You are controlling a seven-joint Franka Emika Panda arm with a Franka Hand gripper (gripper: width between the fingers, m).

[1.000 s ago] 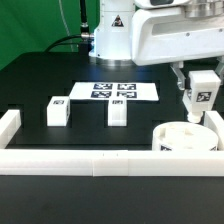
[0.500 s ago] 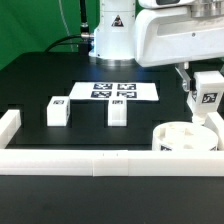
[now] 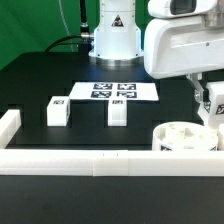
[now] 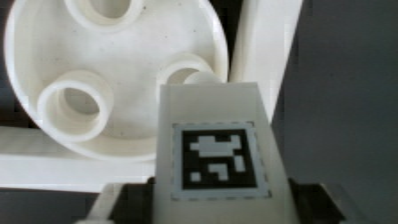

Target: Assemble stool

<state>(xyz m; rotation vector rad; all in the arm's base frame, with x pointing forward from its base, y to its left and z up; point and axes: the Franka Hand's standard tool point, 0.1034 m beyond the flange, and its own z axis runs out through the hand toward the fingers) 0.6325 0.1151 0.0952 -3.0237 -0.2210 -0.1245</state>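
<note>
The round white seat [image 3: 187, 137] lies at the exterior view's right, against the front rail, sockets up. My gripper [image 3: 216, 100] is shut on a white block leg [image 3: 216, 102] with a tag and holds it above the seat's right side. In the wrist view the held leg [image 4: 217, 140] fills the middle, tag toward the camera, with the fingers [image 4: 128, 205] on both sides. The seat [image 4: 107, 80] and its round sockets lie behind it. Two more tagged legs [image 3: 57, 111] [image 3: 117, 110] stand on the black table at the exterior view's left and middle.
The marker board [image 3: 117, 92] lies flat at the back of the table. Long white border rails run along the front [image 3: 90, 160] and the exterior view's left [image 3: 10, 125]. The arm's base [image 3: 112, 35] stands behind the marker board.
My gripper has moved toward the exterior view's right with the leg in it, from over the seat to near the frame's edge. The seat and the two standing legs have not moved.
</note>
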